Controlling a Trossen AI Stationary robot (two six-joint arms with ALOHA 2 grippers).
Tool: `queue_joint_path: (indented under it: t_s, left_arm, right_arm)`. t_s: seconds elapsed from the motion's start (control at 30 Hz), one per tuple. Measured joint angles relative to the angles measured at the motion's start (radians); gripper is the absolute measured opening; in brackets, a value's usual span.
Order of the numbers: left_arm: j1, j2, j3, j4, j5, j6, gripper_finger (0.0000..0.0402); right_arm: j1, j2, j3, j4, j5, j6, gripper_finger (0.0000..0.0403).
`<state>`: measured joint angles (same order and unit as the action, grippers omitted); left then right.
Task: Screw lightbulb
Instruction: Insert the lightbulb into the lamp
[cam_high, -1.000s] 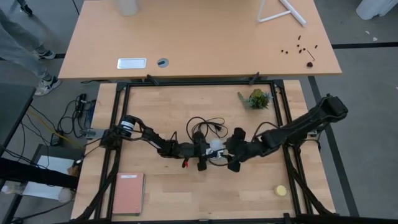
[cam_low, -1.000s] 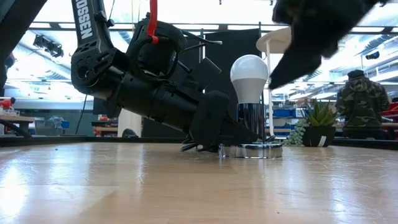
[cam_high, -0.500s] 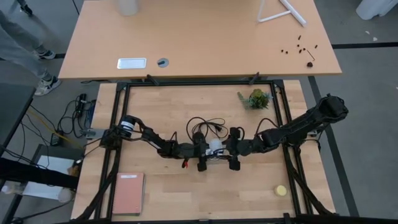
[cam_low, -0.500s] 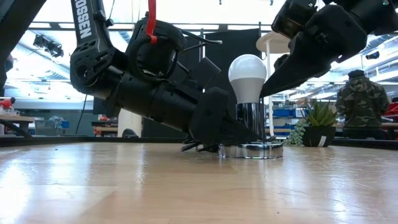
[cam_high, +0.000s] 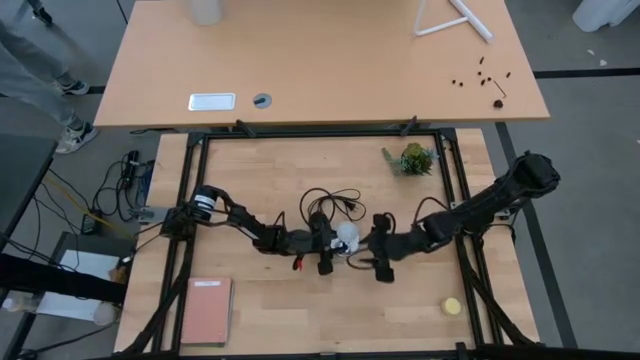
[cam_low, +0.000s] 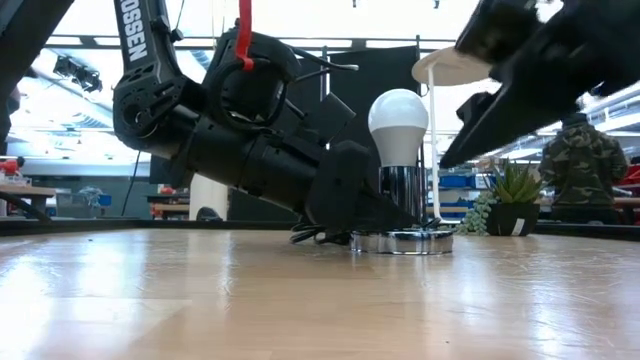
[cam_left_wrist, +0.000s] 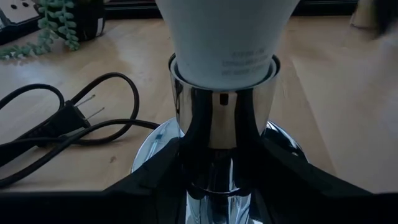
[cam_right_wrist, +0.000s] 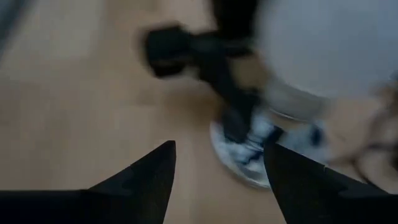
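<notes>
We saw the right gripper (cam_right_wrist: 217, 165) with its jaws spread wide and empty, just beside the lightbulb (cam_low: 399, 116), which lay ahead and to one side of them. The lightbulb stood upright in the chrome socket (cam_low: 404, 195) on the tabletop (cam_low: 300, 300), its long axis vertical, while the left gripper (cam_left_wrist: 214, 168) clamped the socket stem, so we judged the right arm the one to turn it.

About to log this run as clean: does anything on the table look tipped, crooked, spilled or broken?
Nothing stands out. The lightbulb sits upright and straight in the socket, whose base lies flat on the table. The left gripper clamps the socket stem; the right gripper, open, is beside the bulb. The cord lies loosely coiled.
</notes>
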<state>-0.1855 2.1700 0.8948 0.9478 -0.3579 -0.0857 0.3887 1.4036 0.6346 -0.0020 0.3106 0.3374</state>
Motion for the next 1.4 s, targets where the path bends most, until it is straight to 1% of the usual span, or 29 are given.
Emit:
queue_joint_path:
  t_s: [0.07,0.17,0.3,0.33,0.5,0.6,0.73,0.87,0.97,1.27,1.4]
  left_arm:
    - [-0.001,0.0,0.0,-0.001,0.017,0.002,0.0195]
    - [-0.005,0.0,0.0,0.0,0.034,0.027,0.0195]
    - [-0.011,0.0,0.0,0.001,0.057,0.059,0.0195]
    - [-0.011,0.0,0.0,0.001,0.059,0.062,0.0195]
    - [-0.011,0.0,0.0,0.001,0.061,0.071,0.0195]
    - [-0.011,0.0,0.0,0.001,0.06,0.072,0.0195]
    - [-0.011,0.0,0.0,0.001,0.06,0.067,0.0195]
    - [-0.011,0.0,0.0,0.0,0.06,0.052,0.0195]
    - [-0.011,0.0,-0.001,0.001,0.06,0.044,0.0195]
    - [-0.014,0.0,-0.001,0.001,0.06,0.025,0.0195]
    - [-0.014,0.001,-0.001,0.001,0.061,0.025,0.0195]
  right_arm:
    - [-0.027,0.0,0.0,-0.04,-0.002,-0.01,0.0256]
    - [-0.069,0.002,0.055,-0.142,-0.074,-0.067,0.0274]
    - [-0.111,0.002,0.196,-0.41,-0.085,-0.12,0.0308]
    - [-0.118,0.002,0.23,-0.451,-0.091,-0.136,0.0317]
    - [-0.148,0.021,0.349,-0.53,-0.145,-0.192,0.0347]
    - [-0.157,0.092,0.447,-0.643,-0.149,-0.207,0.0349]
    - [-0.168,0.219,0.601,-0.804,-0.152,-0.247,0.0348]
    - [-0.18,0.314,0.73,-0.876,-0.163,-0.299,0.0348]
    - [-0.187,0.369,0.805,-0.905,-0.198,-0.341,0.0348]
    - [-0.194,0.489,0.924,-1.001,-0.224,-0.495,0.0348]
    - [-0.199,0.533,0.976,-1.06,-0.231,-0.525,0.0348]
